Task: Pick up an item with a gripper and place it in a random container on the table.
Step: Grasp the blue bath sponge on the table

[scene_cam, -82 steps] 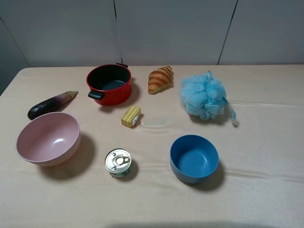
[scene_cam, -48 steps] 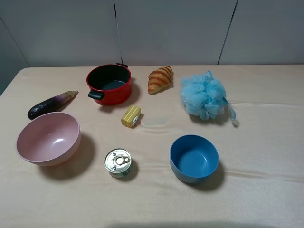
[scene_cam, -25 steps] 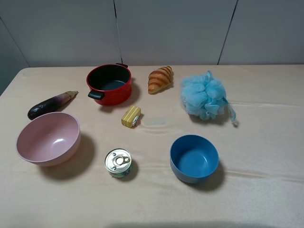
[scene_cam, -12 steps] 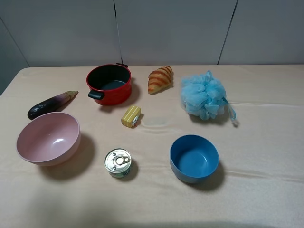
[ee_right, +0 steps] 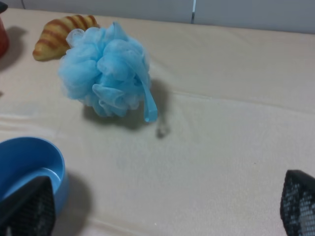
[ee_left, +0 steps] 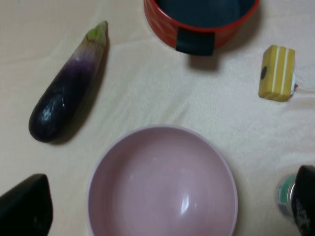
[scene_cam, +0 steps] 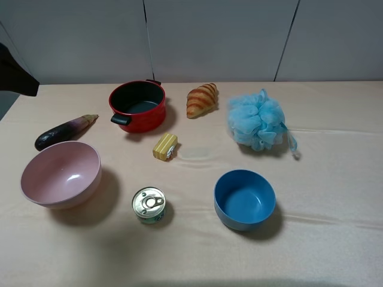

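The light-blue mesh pouf (scene_cam: 257, 121) with its ribbon loop lies at the back right of the beige table (scene_cam: 335, 179). The right wrist view shows it (ee_right: 106, 73) well ahead of my right gripper (ee_right: 162, 206), whose jaws stand wide apart and empty. The pale-pink bowl (scene_cam: 60, 173) stands empty at the front left. The left wrist view looks down on it (ee_left: 162, 182), and my left gripper (ee_left: 165, 211) hangs open above its near side. Only a dark part of the left arm (scene_cam: 15, 75) shows in the high view; the right arm is out of that view.
A red pot (scene_cam: 137, 104), a croissant (scene_cam: 201, 100) and an eggplant (scene_cam: 63, 131) lie along the back. A yellow block (scene_cam: 165, 146), a tin can (scene_cam: 149, 205) and a blue bowl (scene_cam: 244, 197) sit in the middle and front.
A dark part of the left arm has come into the high view at its left edge. The objects on the table have not moved.
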### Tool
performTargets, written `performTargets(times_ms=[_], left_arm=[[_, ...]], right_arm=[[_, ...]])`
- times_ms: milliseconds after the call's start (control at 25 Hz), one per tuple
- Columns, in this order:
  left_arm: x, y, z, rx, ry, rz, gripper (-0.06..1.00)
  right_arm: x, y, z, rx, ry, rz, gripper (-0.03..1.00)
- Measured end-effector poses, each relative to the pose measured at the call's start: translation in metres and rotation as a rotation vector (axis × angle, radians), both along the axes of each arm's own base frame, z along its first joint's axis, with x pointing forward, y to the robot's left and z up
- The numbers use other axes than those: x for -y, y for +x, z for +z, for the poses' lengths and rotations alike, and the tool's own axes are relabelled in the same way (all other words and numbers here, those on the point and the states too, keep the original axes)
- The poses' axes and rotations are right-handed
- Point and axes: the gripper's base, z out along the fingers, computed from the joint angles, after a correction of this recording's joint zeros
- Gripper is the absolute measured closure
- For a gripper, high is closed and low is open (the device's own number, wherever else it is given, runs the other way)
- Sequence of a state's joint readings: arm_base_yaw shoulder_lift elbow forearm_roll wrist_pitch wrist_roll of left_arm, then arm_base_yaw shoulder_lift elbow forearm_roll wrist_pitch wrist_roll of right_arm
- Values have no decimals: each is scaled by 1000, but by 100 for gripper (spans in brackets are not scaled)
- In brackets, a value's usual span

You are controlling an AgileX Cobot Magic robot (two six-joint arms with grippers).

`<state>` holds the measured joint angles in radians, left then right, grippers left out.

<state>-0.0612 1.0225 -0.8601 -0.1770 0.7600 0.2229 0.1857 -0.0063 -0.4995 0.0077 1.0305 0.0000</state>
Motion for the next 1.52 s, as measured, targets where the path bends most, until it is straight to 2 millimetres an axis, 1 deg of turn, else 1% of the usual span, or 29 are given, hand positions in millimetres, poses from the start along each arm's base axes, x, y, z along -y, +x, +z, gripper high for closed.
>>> performTargets(times_ms=[120, 160, 200, 360, 400, 440, 760, 960, 1120, 1160, 1280, 1320, 1520], left_arm=[[7, 14, 3, -9, 6, -34, -4], [12, 18, 4, -9, 11, -56, -4], [19, 27, 7, -3, 17, -89, -4], [40, 45, 12, 5, 20, -166, -4], [40, 45, 12, 5, 20, -166, -4], [52, 53, 14, 6, 23, -207, -4], [108, 88, 18, 13, 46, -362, -4], [150, 108, 12, 9, 51, -453, -4], [185, 117, 7, 12, 53, -527, -4], [185, 117, 7, 12, 53, -527, -4], [212, 123, -1, 8, 56, -577, -4], [229, 124, -5, 15, 54, -609, -4], [267, 129, -20, 47, 50, -675, -4]], right_arm=[[0, 0, 0, 0, 0, 0, 27], [0, 0, 0, 0, 0, 0, 27], [0, 0, 0, 0, 0, 0, 27], [0, 0, 0, 0, 0, 0, 27], [0, 0, 0, 0, 0, 0, 27], [0, 0, 0, 0, 0, 0, 27], [0, 0, 0, 0, 0, 0, 27], [0, 0, 0, 0, 0, 0, 27], [0, 0, 0, 0, 0, 0, 27], [0, 0, 0, 0, 0, 0, 27], [0, 0, 0, 0, 0, 0, 27], [0, 0, 0, 0, 0, 0, 27], [0, 0, 0, 0, 0, 0, 27]])
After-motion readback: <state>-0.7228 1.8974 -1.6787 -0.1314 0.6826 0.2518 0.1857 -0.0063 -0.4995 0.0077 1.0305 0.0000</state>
